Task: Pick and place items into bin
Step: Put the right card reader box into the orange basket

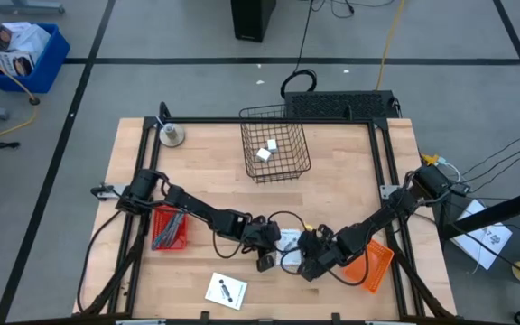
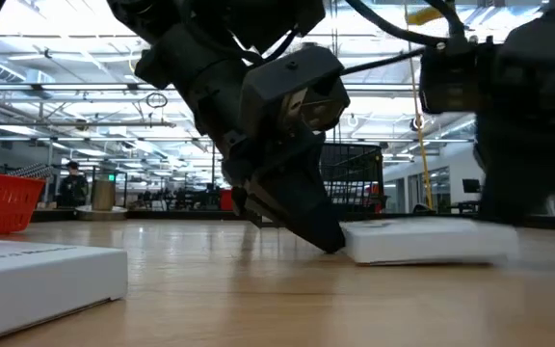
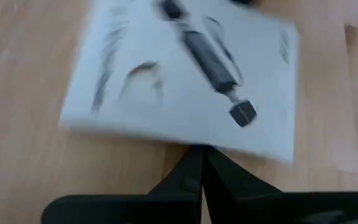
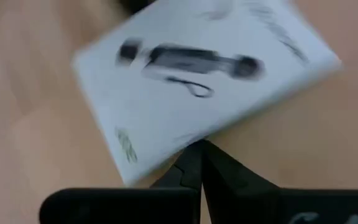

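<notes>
A flat white card with a black mark [image 1: 289, 240] lies on the wooden table between my two grippers. It also shows in the low view [image 2: 422, 241]. My left gripper [image 1: 266, 262] is shut, its tips [image 3: 202, 152] at one edge of the card. My right gripper [image 1: 307, 268] is shut, its tips [image 4: 199, 148] at another edge of the same card. A second white card [image 1: 226, 291] lies flat near the table's near edge. The wire bin [image 1: 275, 149] stands at the far middle, with small white blocks [image 1: 266, 151] in it. My left gripper has its shut fingertips [image 2: 328, 239] against the card's edge [image 3: 194, 144], at table level. The fingers slant down from the table's left side. The card lies flat on the table. My right gripper has its shut fingertips at the card's edge [image 4: 185, 149], with the card flat on the table. I cannot tell whether they touch it.
A red tray [image 1: 170, 227] with tools stands at the left. An orange tray [image 1: 373, 264] stands at the right, close behind my right arm. A small round grey thing [image 1: 171, 135] sits at the far left corner. Bare wood [image 1: 197, 181] lies between the trays and the bin.
</notes>
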`<action>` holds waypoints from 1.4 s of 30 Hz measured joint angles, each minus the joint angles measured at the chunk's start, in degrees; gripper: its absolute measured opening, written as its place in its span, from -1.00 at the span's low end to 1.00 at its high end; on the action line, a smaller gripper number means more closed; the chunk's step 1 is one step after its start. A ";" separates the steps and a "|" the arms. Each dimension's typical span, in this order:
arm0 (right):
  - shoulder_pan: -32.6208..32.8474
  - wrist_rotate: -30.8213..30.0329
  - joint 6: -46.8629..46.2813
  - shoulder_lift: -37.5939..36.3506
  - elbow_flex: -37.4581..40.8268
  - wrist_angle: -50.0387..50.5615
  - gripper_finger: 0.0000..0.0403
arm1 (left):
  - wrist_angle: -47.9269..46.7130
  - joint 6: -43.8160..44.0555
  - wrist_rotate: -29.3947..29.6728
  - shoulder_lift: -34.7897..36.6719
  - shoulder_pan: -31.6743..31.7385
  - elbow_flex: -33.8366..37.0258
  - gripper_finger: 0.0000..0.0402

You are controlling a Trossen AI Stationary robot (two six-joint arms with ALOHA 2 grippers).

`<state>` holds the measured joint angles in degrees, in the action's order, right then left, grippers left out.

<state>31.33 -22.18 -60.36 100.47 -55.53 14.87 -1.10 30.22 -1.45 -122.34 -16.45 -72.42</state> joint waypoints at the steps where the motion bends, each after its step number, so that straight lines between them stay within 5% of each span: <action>1: 0.27 -2.76 0.07 -0.35 0.00 0.60 -1.00 | -0.35 0.15 -0.02 0.02 -0.09 0.00 -0.93; 5: 1.09 -12.39 0.36 -1.54 -0.08 0.28 -1.00 | 0.40 0.31 -0.88 -0.06 -0.36 -0.01 -0.89; 9: 0.57 -13.08 2.08 -2.19 -0.42 -2.69 -1.00 | 2.18 0.14 -1.22 -0.09 -0.69 -0.04 -0.95; 23: 1.03 -6.77 4.09 -1.97 0.86 -13.86 -1.00 | 2.35 -0.77 -1.54 -0.09 -0.79 -0.02 -0.93; 27: 1.91 1.97 4.95 -1.44 0.51 -21.27 -1.00 | 3.47 -1.74 0.74 -0.32 -0.44 -0.07 -0.97; 39: 1.53 -0.76 4.76 -0.58 1.05 -13.21 -1.00 | 4.23 -1.34 1.11 -0.37 -0.28 -0.02 -0.95; 42: 2.14 3.07 9.19 -3.02 1.04 -13.71 -1.00 | 4.61 -1.62 0.86 -0.35 -0.28 0.00 -0.98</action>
<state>33.48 -19.11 -51.18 97.45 -54.49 1.16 3.51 28.60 -0.60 -122.69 -16.73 -72.42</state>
